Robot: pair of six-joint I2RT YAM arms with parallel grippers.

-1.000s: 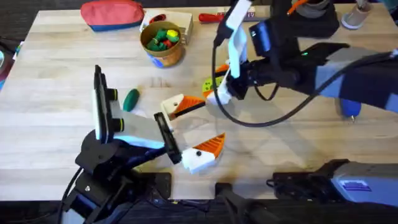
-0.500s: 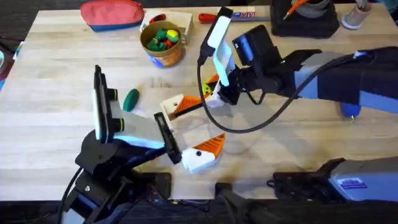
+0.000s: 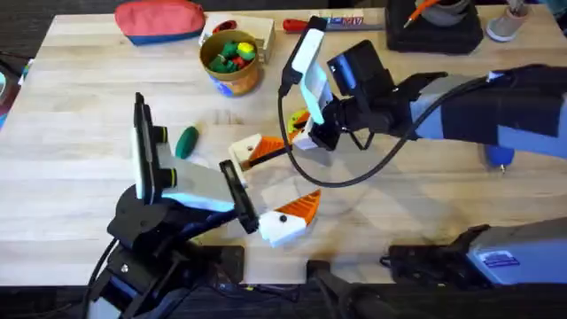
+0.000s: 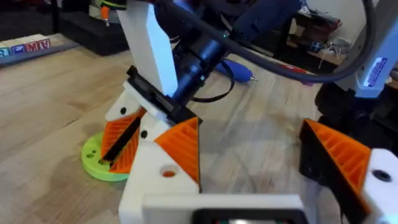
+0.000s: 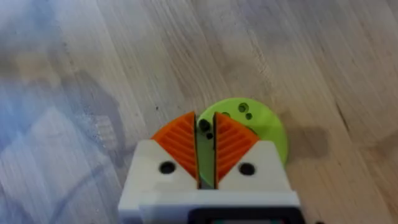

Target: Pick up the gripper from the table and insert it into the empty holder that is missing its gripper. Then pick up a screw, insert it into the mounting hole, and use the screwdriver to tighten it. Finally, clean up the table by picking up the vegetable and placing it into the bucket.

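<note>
Right gripper (image 3: 301,133): pads clenched to thin slit, nothing visibly held. Tips directly over yellow-green ring (image 5: 261,127), contact unclear.
Left gripper (image 3: 270,186): spread wide, empty, just beside right gripper.
Bucket (image 3: 205,55): near right gripper, on far side.
Screwdriver (image 3: 498,155): well apart from right gripper, half hidden under right forearm.
Vegetable (image 3: 186,142): well apart, past left gripper.
Risk: right gripper grabs or shoves ring, which is no task part. Arms close together, so fingers or cable may collide.
Loose orange wedge and plain holder: cannot pick out among orange-padded fingers.

Yellow-green ring (image 5: 258,127), orange ribbed pads (image 5: 233,143)
</note>
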